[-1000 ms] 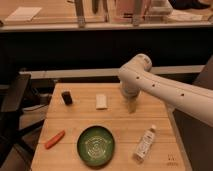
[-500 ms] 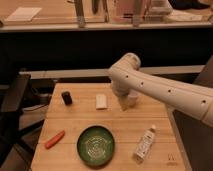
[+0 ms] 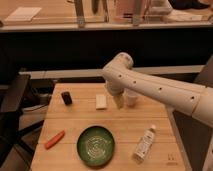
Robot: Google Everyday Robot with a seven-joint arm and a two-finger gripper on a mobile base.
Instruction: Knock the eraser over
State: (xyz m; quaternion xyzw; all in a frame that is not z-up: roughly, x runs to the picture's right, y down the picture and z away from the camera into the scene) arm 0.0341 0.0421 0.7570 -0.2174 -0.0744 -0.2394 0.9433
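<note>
**Hand short of the eraser, which is not yet knocked over**
The hand (image 3: 118, 102) hangs low; open or closed, I cannot tell. The eraser (image 3: 66, 98) stands upright well to its left, beyond the white block (image 3: 101, 101). It should probably skirt the block and push the eraser near its top, so that it tips rather than slides.

Smooth white arm (image 3: 165, 92) here, a rounded tube dotted with small dark holes, bulbous joint (image 3: 120, 67); pale yellowish gripper (image 3: 119, 102) just beneath that joint.
</note>
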